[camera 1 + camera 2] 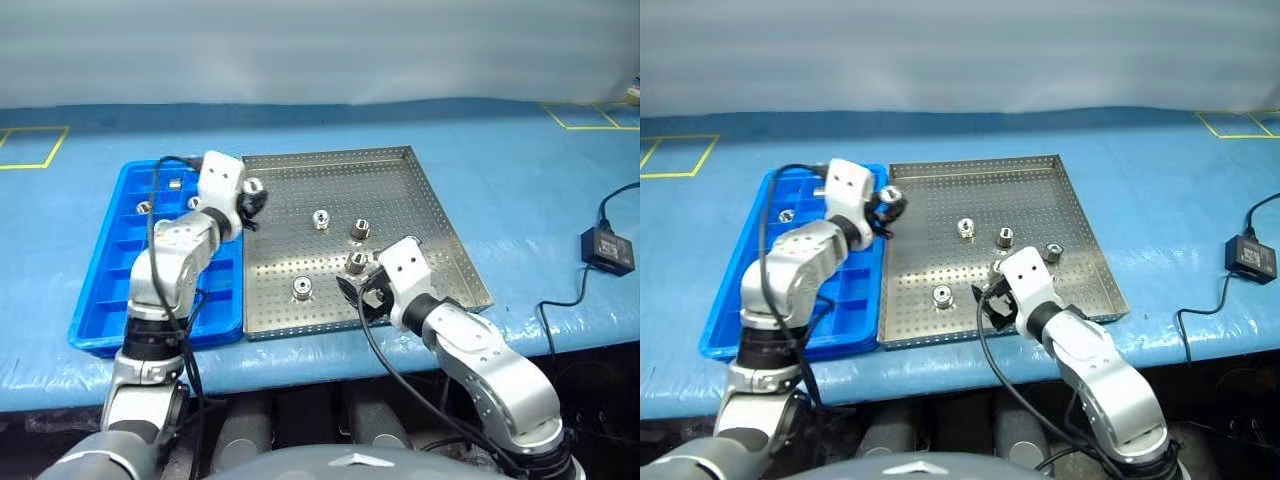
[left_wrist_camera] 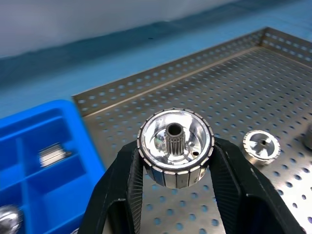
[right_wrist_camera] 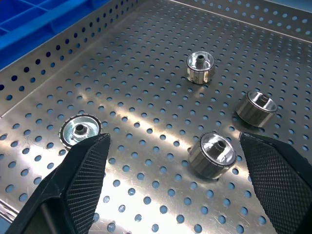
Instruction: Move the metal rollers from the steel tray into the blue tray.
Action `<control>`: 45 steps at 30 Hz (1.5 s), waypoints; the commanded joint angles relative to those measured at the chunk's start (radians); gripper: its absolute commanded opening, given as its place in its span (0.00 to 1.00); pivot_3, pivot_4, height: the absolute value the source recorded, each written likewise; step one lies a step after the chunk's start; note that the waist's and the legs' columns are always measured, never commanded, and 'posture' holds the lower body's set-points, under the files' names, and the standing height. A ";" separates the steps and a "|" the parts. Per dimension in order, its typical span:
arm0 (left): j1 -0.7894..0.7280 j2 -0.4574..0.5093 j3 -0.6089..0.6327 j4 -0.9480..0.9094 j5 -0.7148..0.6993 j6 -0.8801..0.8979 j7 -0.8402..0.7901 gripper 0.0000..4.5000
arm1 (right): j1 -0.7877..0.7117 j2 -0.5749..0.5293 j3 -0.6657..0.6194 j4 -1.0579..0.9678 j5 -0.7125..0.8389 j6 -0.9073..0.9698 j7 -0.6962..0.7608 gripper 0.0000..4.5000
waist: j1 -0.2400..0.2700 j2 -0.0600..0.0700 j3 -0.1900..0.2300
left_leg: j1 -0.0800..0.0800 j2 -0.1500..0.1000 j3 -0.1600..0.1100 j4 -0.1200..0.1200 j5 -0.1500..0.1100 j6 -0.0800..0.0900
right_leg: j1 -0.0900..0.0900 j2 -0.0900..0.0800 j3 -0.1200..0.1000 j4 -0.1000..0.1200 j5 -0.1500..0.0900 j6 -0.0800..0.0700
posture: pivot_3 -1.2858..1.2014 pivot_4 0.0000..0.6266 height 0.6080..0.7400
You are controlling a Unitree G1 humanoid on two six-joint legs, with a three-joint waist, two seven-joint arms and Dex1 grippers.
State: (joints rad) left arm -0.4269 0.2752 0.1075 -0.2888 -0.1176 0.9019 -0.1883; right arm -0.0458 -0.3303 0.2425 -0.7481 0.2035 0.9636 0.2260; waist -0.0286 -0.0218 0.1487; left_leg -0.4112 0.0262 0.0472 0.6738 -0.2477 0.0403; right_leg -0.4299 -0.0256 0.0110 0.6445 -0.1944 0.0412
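Left gripper clenched on roller across knurled rim, over steel tray edge nearest blue tray. Right gripper released. Rollers rigid, slick, dense; grip knurled sides.

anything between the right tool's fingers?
Yes. In the right wrist view one roller stands on the steel tray in the gap between the open right tool's fingers, touching neither.
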 commanded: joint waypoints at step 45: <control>-0.025 0.205 -0.158 -0.057 -0.264 0.074 -0.396 0.88 | 0.052 -0.044 -0.048 -0.049 0.006 -0.021 0.015 1.00 | 0.027 -0.002 0.000 | -0.002 0.000 0.001 0.004 -0.002 0.002 | 0.000 -0.002 -0.003 -0.001 -0.002 -0.006 | 0.50 0.24 1.00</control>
State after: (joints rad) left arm -0.4141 0.4338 0.0112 -0.3440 -0.3580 0.9493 -0.5002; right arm -0.0083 -0.3664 0.2285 -0.7351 0.2135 0.9450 0.2508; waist -0.0013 -0.0239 0.1487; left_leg -0.4131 0.0265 0.0482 0.6773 -0.2493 0.0425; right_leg -0.4302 -0.0276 0.0088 0.6432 -0.1964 0.0351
